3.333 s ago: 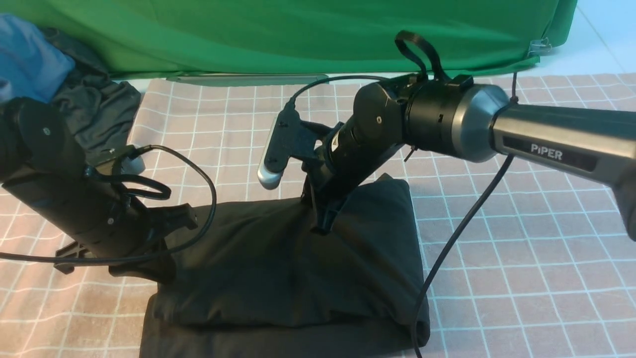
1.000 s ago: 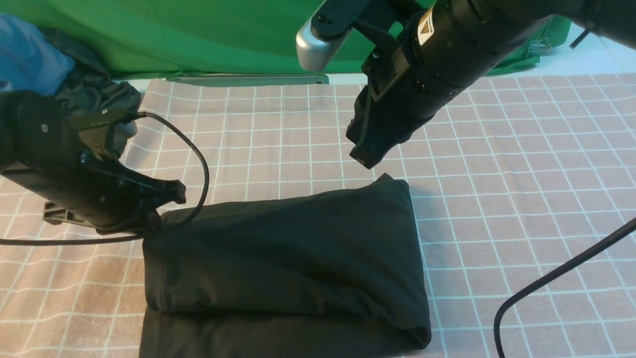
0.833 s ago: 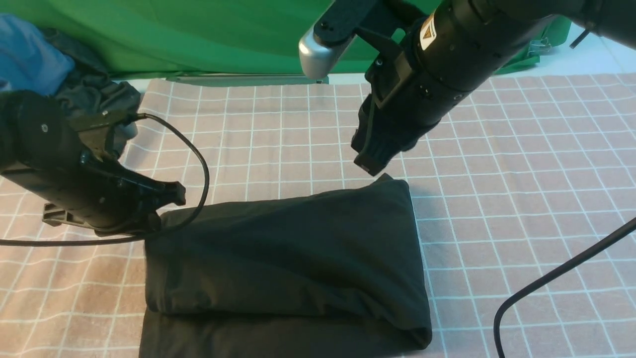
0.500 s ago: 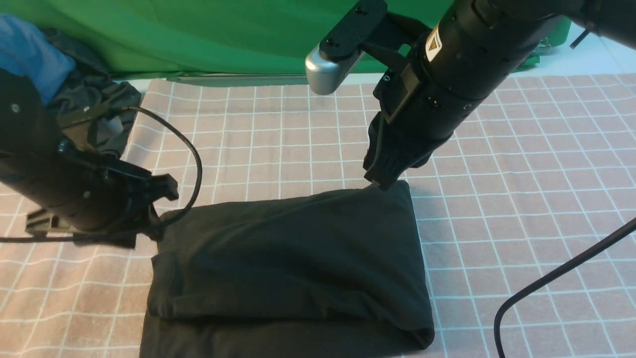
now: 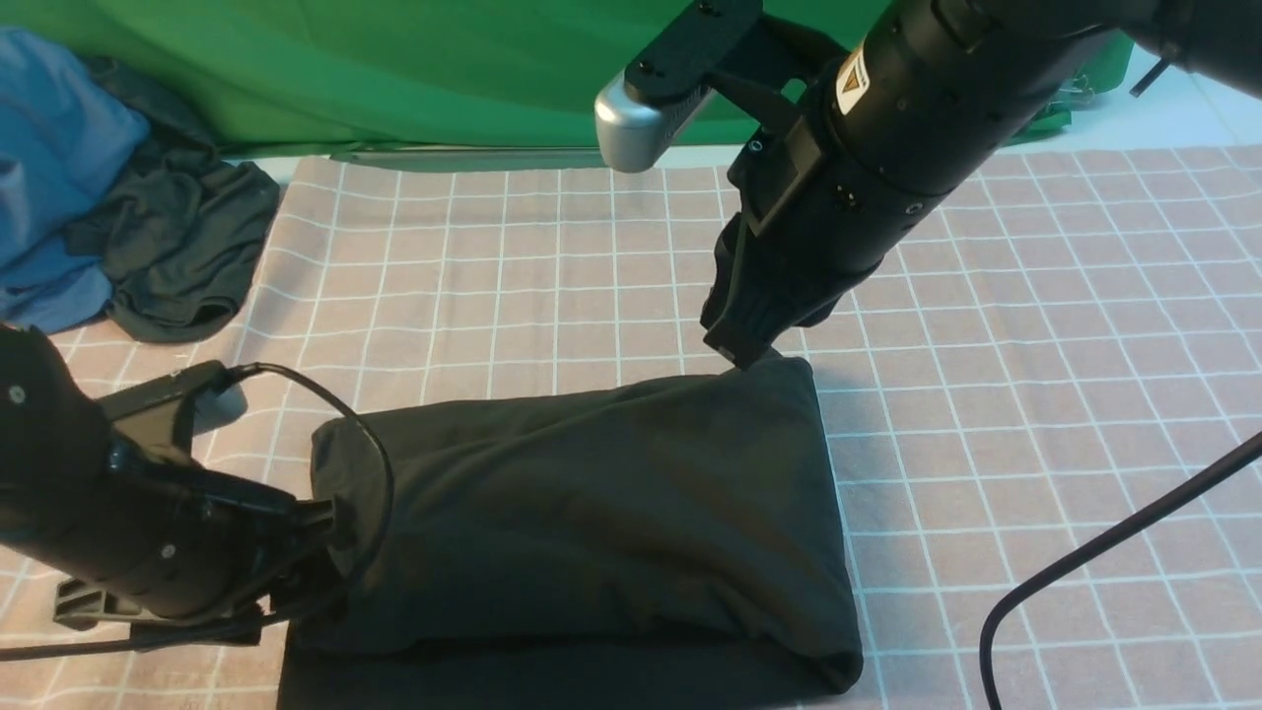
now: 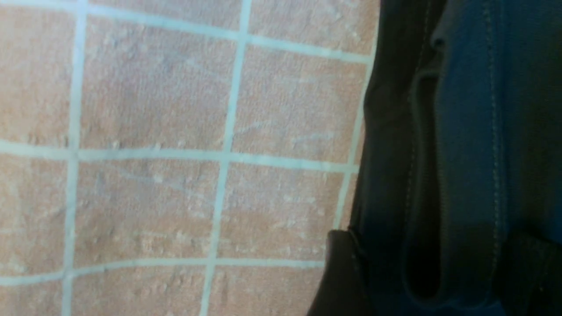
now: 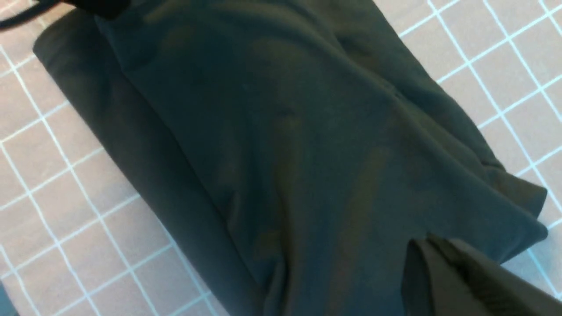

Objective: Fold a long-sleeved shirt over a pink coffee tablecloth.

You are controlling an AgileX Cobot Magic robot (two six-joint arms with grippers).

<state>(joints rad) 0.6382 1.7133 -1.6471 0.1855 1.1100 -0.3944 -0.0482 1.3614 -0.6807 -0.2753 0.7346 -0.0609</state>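
Near the front edge of the pink coffee tablecloth (image 5: 986, 414), slightly left of its middle, the long-sleeved shirt (image 5: 592, 523) is lying as a thick folded rectangle, an upper layer stacked on a lower one that shows as a darker strip along the front.

Since a second ago the left gripper (image 5: 315, 552) has been drawn back from the shirt's far-left corner toward the front edge, and it is now pressed against the near-left side of the bundle. The bundle's left side has stayed roughly where it was. Its fingers are parted, though in the left wrist view only dark hems and stitching are seen close up against the grid, and a finger tip is barely visible.

The right gripper (image 5: 741, 345) has been raised from the cloth and its tip is now above the shirt's far-right corner. Its fingers appear closed together with nothing between them, though the right wrist view shows only one dark finger (image 7: 456, 276) over the fabric.

These shifts suggest that folding is largely done and the edges are being squared and pressed. A further tidy of the left side is probably what remains.

Beyond the tablecloth's far-left corner, a blue garment (image 5: 49, 197) and a dark grey garment (image 5: 187, 247) are heaped before the green cloth (image 5: 394, 69).
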